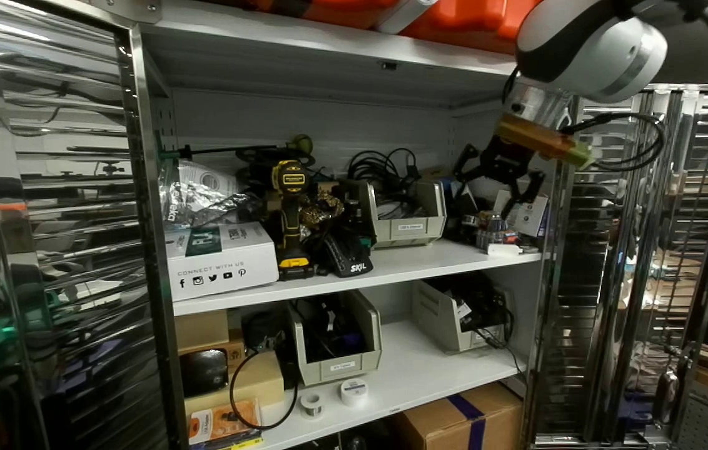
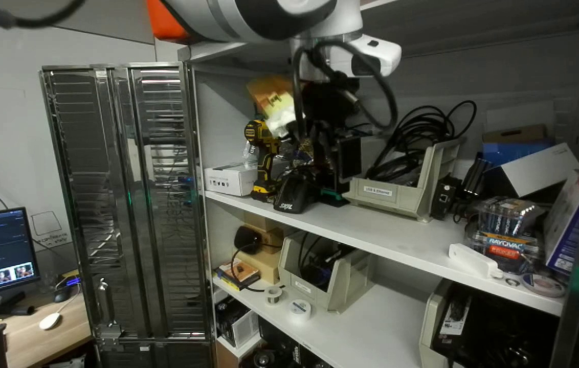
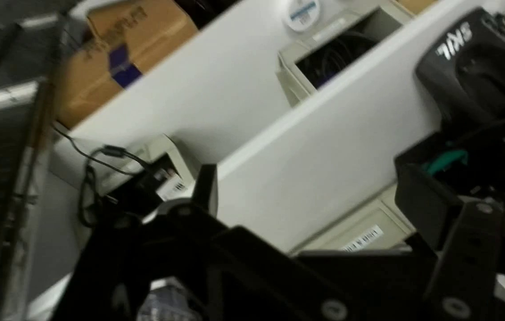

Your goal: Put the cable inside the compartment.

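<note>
My gripper is open with nothing between its fingers. It shows in both exterior views [image 1: 484,197] [image 2: 332,162] and in the wrist view [image 3: 312,196]. It hangs in front of the upper bay, the compartment, whose white shelf shows in both exterior views [image 1: 416,264] [image 2: 371,230] and in the wrist view [image 3: 306,151]. A thin black cord with a bulkier part hangs over the lower right grey bin in the wrist view [image 3: 113,151] and in an exterior view [image 1: 505,331]. Another thin black cord [image 1: 295,400] loops down at the lower left. I cannot tell which is the cable.
The compartment holds a yellow-black drill [image 1: 291,212], a black SKIL tool [image 1: 344,253], a grey bin [image 1: 409,230] with coiled black cables, a white box [image 1: 222,259] and battery packs [image 2: 504,240]. Steel doors stand open [image 1: 79,250] on both sides. A second grey bin [image 1: 335,369] stands below.
</note>
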{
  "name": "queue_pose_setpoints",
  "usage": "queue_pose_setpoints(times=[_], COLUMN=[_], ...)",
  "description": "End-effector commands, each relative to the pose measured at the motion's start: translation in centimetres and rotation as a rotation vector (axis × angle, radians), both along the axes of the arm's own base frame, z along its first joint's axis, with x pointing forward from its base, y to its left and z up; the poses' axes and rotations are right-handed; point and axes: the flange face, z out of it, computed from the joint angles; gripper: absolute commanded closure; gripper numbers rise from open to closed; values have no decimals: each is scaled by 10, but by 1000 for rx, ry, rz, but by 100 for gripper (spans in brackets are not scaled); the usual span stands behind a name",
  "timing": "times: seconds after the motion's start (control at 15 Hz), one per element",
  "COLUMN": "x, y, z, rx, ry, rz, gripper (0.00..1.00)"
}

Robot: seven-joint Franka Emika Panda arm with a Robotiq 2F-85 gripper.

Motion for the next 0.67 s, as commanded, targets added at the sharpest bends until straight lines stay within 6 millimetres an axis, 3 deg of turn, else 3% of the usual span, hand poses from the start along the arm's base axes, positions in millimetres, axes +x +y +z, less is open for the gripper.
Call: queue_pose_setpoints(times=[0.0,0.2,0.4,0.47,0.53,0.6], x=[-65,-106,-138,-145,-133,-139], y=[-26,-45,-50,-53,-50,-51], z=[16,38,63,71,52,59], rx=[-51,-62,-52,-74,-48,-56], ry=[201,378,483,478,472,473], rz=[20,80,176,213,157,177], gripper=[0,0,0,0,0,0])
